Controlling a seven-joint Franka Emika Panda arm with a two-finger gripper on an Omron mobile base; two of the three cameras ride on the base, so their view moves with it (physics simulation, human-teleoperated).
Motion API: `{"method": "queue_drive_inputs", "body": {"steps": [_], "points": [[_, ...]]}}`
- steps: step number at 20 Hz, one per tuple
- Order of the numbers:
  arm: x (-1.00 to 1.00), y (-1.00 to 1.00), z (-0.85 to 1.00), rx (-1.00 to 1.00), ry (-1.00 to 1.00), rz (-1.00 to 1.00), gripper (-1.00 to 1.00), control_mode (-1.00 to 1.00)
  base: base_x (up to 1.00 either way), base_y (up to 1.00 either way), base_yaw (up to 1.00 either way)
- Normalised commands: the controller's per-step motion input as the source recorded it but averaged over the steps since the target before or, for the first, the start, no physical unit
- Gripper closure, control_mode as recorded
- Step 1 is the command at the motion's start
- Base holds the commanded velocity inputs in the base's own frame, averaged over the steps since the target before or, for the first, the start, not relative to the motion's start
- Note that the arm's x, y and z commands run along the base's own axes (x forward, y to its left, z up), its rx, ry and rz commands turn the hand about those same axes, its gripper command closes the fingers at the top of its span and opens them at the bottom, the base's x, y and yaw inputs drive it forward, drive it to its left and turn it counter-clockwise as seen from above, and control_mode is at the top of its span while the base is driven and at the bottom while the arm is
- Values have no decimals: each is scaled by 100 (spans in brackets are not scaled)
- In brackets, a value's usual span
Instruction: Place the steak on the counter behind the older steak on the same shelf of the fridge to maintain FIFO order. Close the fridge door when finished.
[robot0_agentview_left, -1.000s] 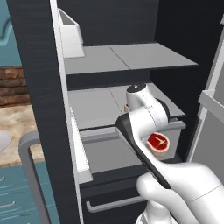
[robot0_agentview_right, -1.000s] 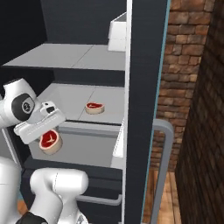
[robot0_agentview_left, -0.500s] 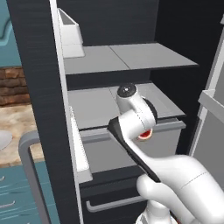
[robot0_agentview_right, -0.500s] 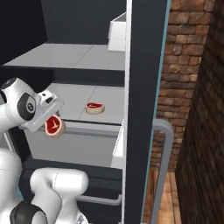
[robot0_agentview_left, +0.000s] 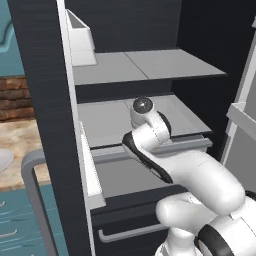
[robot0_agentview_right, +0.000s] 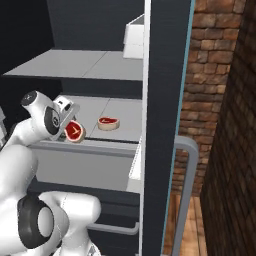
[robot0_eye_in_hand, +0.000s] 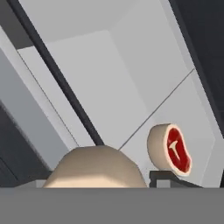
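My gripper (robot0_agentview_right: 70, 126) is shut on the steak (robot0_agentview_right: 75, 132), red face tilted outward, at the front edge of the light-grey shelf (robot0_agentview_right: 117, 106) inside the open fridge (robot0_agentview_right: 75, 30). The older steak (robot0_agentview_right: 109, 122) lies flat on that shelf, just right of and slightly behind the held one. In the hand view the steak's tan rim (robot0_eye_in_hand: 94, 168) fills the bottom between my fingers, and the older steak (robot0_eye_in_hand: 171, 149) sits beyond it on the shelf (robot0_eye_in_hand: 109, 78). In the left base view my wrist covers the steak above the shelf (robot0_agentview_left: 102, 122); the counter (robot0_agentview_left: 15, 142) lies at the left.
The grey drawer front (robot0_agentview_right: 85, 162) runs under the shelf's front edge. An upper shelf (robot0_agentview_right: 75, 64) hangs close overhead, with a white bin (robot0_agentview_right: 134, 37) beside it. The open door (robot0_agentview_right: 165, 100) and its bar handle (robot0_agentview_right: 184, 195) stand to the right. A white plate (robot0_agentview_left: 4, 161) rests on the counter.
My hand has risen and moved inward with the steak, from in front of the drawer front up to the shelf's front edge, turning the steak's red face.
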Motion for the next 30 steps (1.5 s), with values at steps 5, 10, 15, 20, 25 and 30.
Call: {"method": "queue_drive_inputs", "body": {"steps": [5,10,15,20,25,30], "points": [[98,1,4,-3,-3,10,100,-100,0,0,0],[58,14,0,-10,-18,14,100,-100,0,0,0],[45,30,3,-15,-16,17,100,-100,0,0,0],[50,13,0,-12,-5,14,100,-100,0,0,0],[50,2,0,-10,0,8,100,-100,0,0,0],[36,0,-1,-7,0,6,100,-100,0,0,0]]}}
